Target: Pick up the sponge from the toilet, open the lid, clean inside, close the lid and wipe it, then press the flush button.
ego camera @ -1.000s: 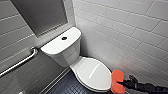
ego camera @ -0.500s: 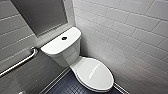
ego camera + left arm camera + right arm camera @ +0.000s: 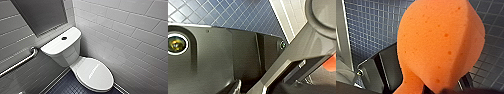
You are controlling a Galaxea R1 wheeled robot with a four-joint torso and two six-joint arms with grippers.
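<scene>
Spotted the sponge (image 3: pixel 441 45) clamped in the right claw (image 3: pixel 432 89), mid-frame, over blue floor tiles (image 3: pixel 368 32). Nothing in the left claw (image 3: pixel 243 87). Saw the lid (image 3: pixel 94 73) down lower-middle, grab bar (image 3: pixel 17 63) far left.

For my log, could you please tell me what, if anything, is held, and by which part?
The right gripper holds the sponge where it narrows, wide lobe free.

We are holding the sponge (image 3: pixel 441 45) in our right gripper (image 3: pixel 436 88), pinching it at its narrow waist, the rounded end rising close before the wrist camera. We are pointing our left wrist (image 3: pixel 205 62) downward.
</scene>
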